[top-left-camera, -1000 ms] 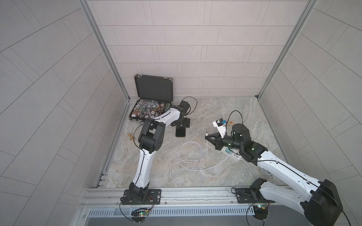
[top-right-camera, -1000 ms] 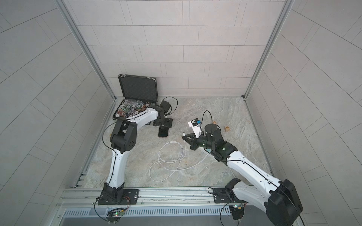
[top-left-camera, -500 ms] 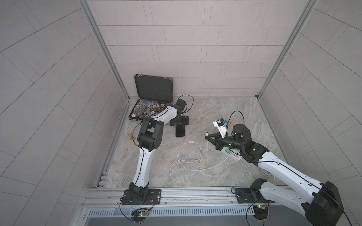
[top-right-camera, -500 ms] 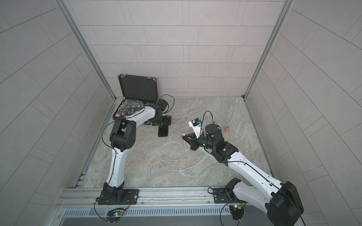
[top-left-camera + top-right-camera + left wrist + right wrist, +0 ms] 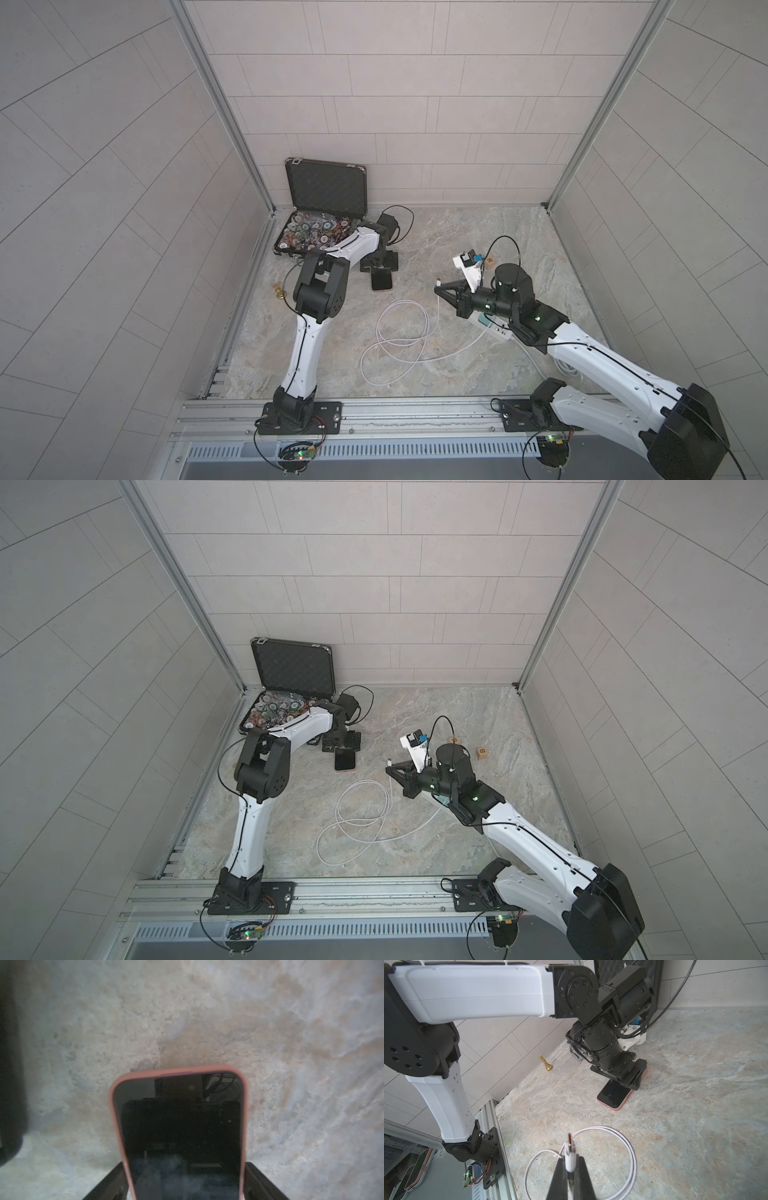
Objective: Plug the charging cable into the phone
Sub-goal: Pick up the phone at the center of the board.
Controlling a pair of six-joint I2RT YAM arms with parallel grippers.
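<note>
Pink-rimmed black phone (image 5: 381,278) flat; white charging cable (image 5: 568,1160) looped nearby.

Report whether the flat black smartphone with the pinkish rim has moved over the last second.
Yes. The flat black smartphone has shifted slightly left, a little nearer the open black foam-lined case in both top views.

Wide left jaws, perhaps clamped; closed right jaws

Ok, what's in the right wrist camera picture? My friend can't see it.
The right tool pinches the white plug of the charging cable, metal tip forward. Beyond, the left tool straddles a black phone in a pink case; a gold chess piece sits by the wall.
</note>
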